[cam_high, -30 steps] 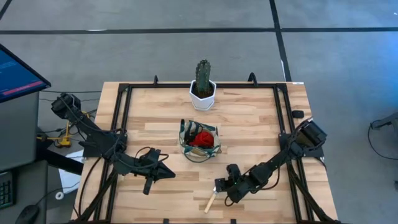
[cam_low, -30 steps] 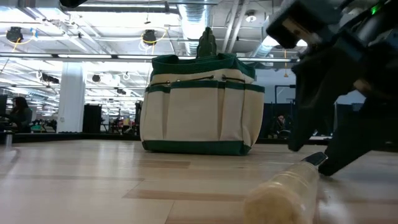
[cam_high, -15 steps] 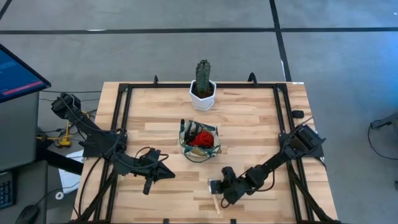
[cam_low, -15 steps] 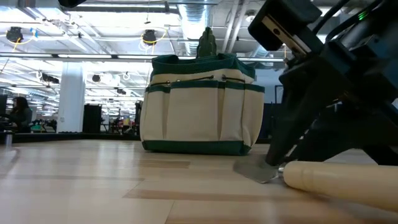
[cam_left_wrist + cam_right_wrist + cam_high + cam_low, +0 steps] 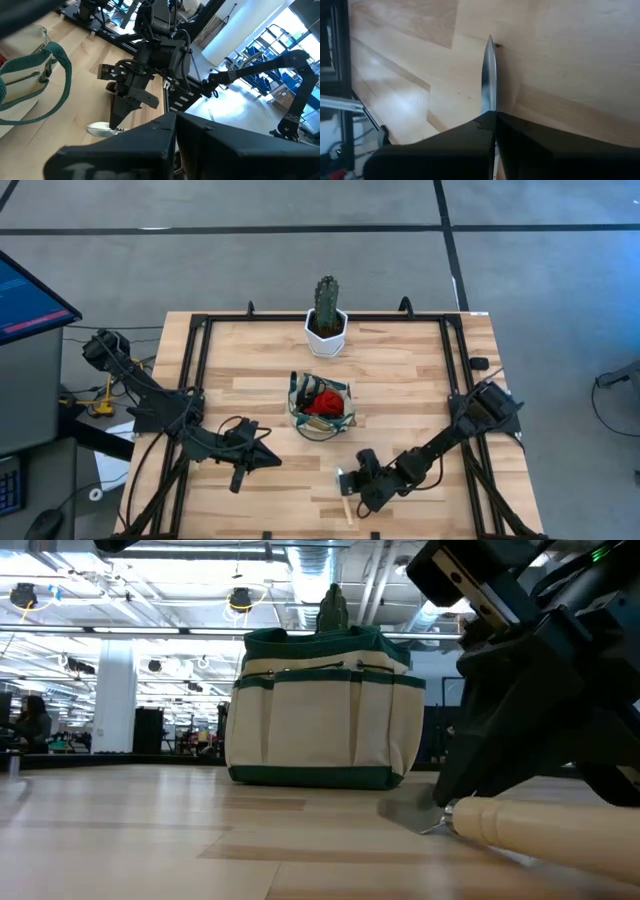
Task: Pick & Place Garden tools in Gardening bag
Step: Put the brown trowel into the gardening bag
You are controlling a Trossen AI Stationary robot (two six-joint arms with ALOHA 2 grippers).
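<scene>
The cream gardening bag (image 5: 320,406) with green trim stands upright at the table's middle, with a red tool (image 5: 323,402) inside it. A trowel (image 5: 346,498) with a pale wooden handle (image 5: 545,837) and a metal blade (image 5: 405,810) lies near the table's front edge. My right gripper (image 5: 346,479) is shut on it. My left gripper (image 5: 272,460) waits shut to the bag's near left, holding nothing. My right gripper pinches the trowel's metal part (image 5: 490,102) between its two fingers, right where the blade meets the handle (image 5: 447,808). The fingers slant down from the table's right side. The blade sticks out edge-on past the fingertips. The handle lies on the table.
A green cactus in a white pot (image 5: 326,325) stands at the far edge, behind the bag. Black frame rails (image 5: 197,370) run along the table's sides. Bare wood lies between the bag and both grippers.
My right gripper has moved slightly toward the table's left edge and shut on the trowel's metal part. The trowel has swung round on the table: its handle end, which pointed near-left, now points toward the near edge.
</scene>
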